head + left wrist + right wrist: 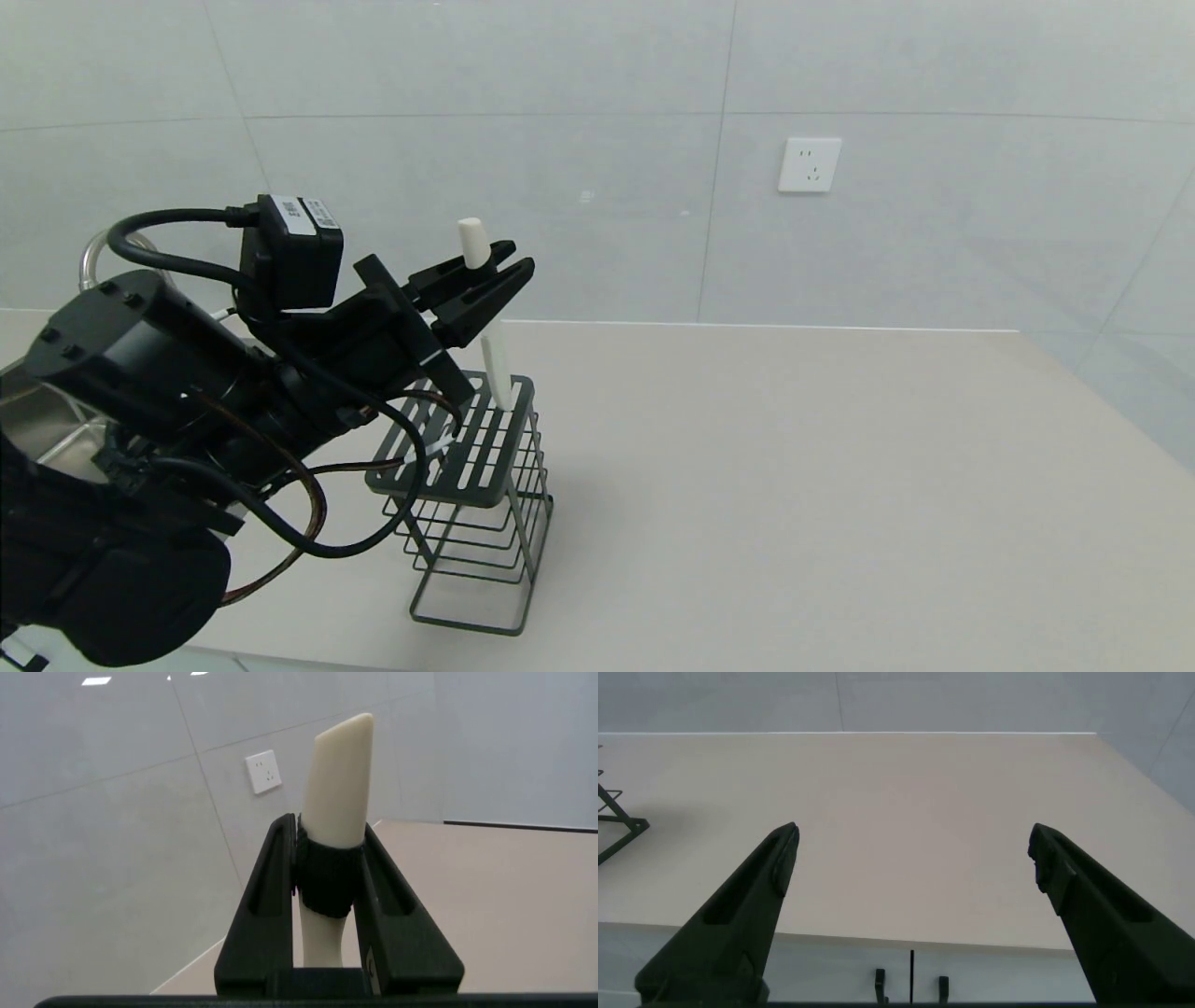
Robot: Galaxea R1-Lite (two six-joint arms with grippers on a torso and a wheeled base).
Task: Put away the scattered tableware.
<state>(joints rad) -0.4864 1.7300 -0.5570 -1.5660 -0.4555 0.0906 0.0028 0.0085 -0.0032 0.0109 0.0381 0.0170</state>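
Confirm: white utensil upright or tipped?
Near upright: white utensil stands on end in the left gripper, lower end at top of the rack.

The white utensil handle [494, 364] has its lower end hidden at the slotted top of the wire rack [471, 471]; utensil type cannot be determined. The left gripper [485, 271] covers the handle's mid-section. The left arm [187, 373] conceals the rack's left side. The right wrist view's edge crops the rack [617, 826].

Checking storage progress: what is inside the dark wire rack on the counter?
The white utensil, held by the left gripper, has its lower end at the slotted top of the rack. Nothing else shows through the wires; the arm covers its left part.
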